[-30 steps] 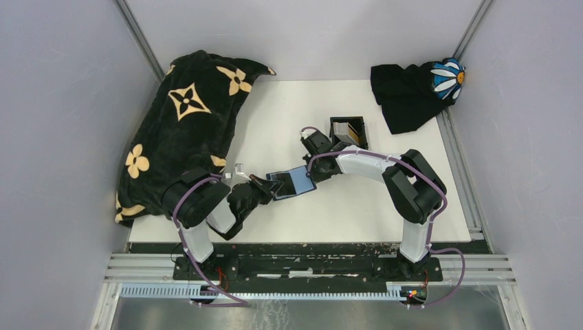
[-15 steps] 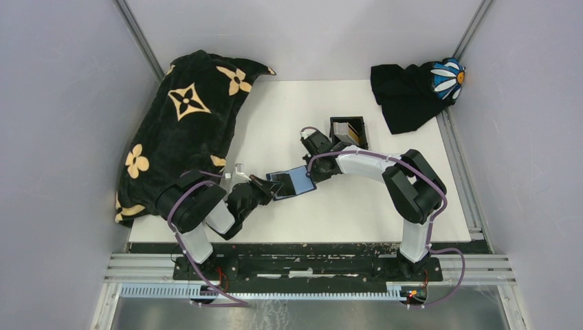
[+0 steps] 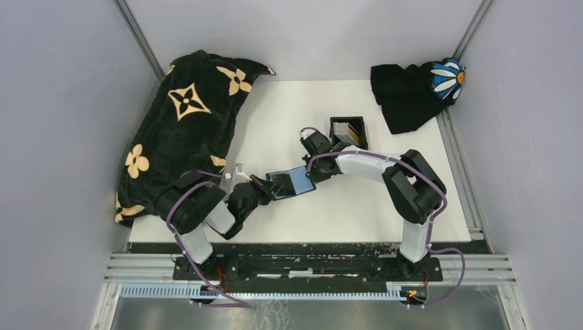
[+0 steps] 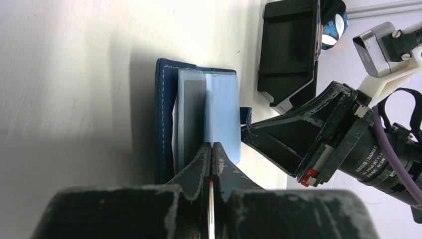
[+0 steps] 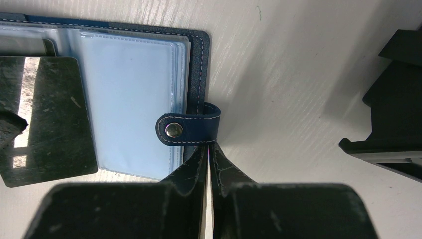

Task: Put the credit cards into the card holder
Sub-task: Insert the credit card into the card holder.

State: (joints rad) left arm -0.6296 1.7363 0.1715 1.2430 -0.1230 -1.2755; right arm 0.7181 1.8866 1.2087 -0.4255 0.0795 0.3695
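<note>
Navy card holder (image 3: 292, 182) lay open, right gripper (image 5: 209, 149) pinching its tab edge; I saw left gripper (image 4: 212, 148) clamped on grey credit card (image 5: 47, 119), edge-on, holder straight ahead.

Even, diffuse light is filling the top view, leaving the white table (image 3: 357, 206) bright and its shadows soft. In the left wrist view the card holder (image 4: 166, 124) is casting a broad shadow leftward, and the near fingers (image 4: 189, 174) are blurring. In the right wrist view a glossy card (image 5: 54, 124) is mirroring glare.
</note>
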